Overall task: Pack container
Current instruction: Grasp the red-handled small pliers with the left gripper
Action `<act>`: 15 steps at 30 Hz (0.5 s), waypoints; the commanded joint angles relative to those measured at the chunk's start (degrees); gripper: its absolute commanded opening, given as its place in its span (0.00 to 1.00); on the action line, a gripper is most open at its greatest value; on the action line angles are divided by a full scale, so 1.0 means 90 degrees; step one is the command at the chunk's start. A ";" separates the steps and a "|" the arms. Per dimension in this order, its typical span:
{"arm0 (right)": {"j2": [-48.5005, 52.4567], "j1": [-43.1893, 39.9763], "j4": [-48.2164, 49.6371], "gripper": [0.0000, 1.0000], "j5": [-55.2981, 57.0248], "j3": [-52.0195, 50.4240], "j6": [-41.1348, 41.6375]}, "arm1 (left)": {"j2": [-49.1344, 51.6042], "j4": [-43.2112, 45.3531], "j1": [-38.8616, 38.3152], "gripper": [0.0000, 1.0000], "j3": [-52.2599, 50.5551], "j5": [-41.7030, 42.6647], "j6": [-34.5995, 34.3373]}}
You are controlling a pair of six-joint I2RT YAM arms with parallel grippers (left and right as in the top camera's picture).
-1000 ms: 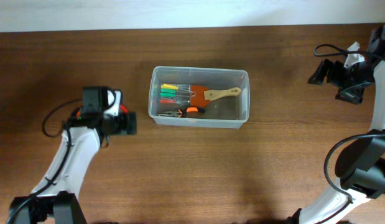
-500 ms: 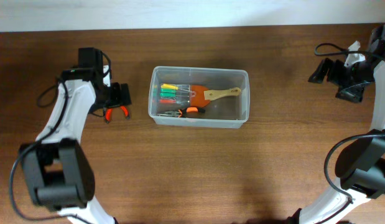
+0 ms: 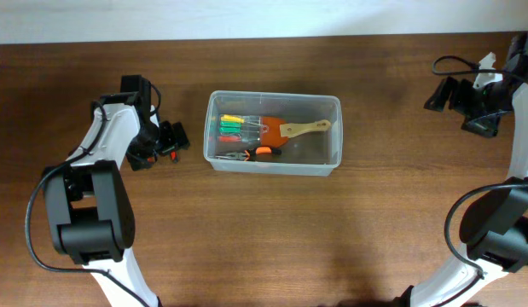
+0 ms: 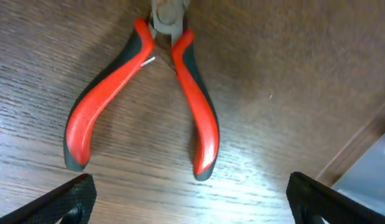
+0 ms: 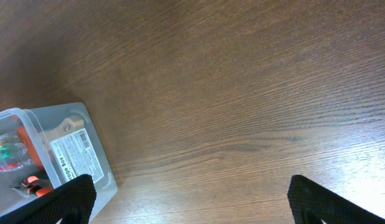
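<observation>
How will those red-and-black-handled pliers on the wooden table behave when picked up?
The red-and-black-handled pliers probably feel stiff and heavy for their size, being a metal tool. Their handles lie splayed with a spring wire showing, so a squeeze would likely swing them together. Lying flat, they seem unlikely to roll.

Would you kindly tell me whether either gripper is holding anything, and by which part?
Nothing is held. The left gripper is open above the pliers, which lie on the table; the right gripper is open over bare table.
</observation>
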 commanded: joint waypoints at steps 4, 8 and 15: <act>-0.0015 0.0024 0.0024 0.98 -0.0034 -0.0022 0.0002 | 0.0148 0.0304 0.0078 0.78 0.0143 0.0092 -0.0508; -0.0015 0.0024 0.0027 0.98 -0.0034 -0.0022 0.0002 | 0.0418 0.0304 0.0102 0.78 0.0143 0.0095 -0.0505; -0.0015 0.0024 0.0024 0.98 -0.0034 -0.0022 0.0002 | 0.0855 0.0430 0.0100 0.77 0.0143 0.0092 -0.0505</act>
